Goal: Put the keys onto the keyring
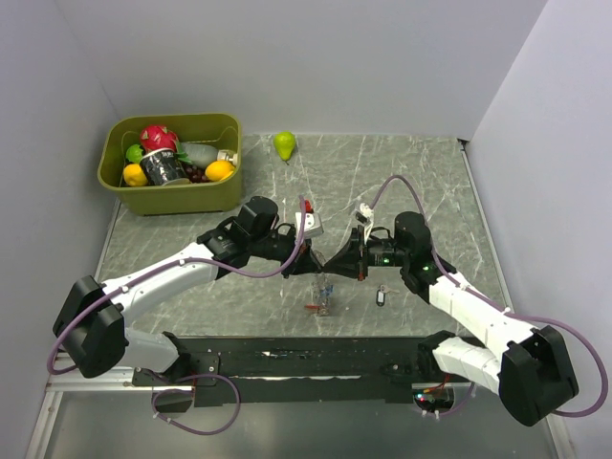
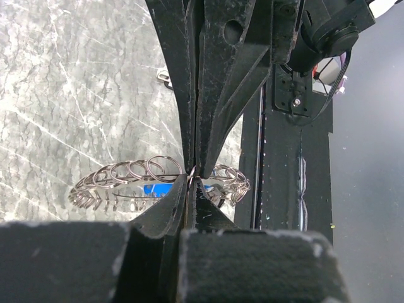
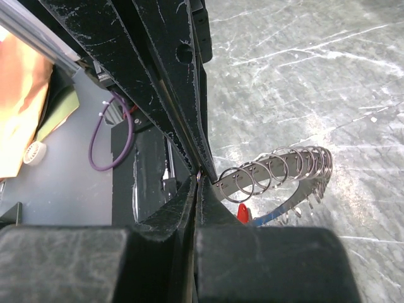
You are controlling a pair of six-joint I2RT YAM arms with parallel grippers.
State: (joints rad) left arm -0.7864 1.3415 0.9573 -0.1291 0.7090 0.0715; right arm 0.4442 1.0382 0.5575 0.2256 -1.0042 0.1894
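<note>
Keyring (image 2: 126, 172) up off the table (image 1: 421, 172) in the middle of the scene, with lots of little wire loops (image 2: 161, 169) along its rim. Pinched at one spot on that rim by the left gripper (image 1: 316, 260), fingers squeezed shut on the thin wire. Met tip to tip at the same spot by the right gripper (image 1: 337, 260), fingers pressed tight together too; hard to tell if nipping the wire as well. Red tag (image 3: 242, 213) and blue tag (image 3: 271, 216) of two keys just under the ring; cannot tell whether hooked on or only lying below. One more key with a dark tag (image 1: 381, 297) alone on the table, a little to the right of the ring. Probably the holding step: getting the ring steady before adding a key. Next, most likely: keep one gripper's hold firm, open the other, go down to the key with a dark tag, lift it by the tag, and slide its small hole onto the ring. Calls for a slow, careful aim, with key and wire both so tiny and easy to drop.
</note>
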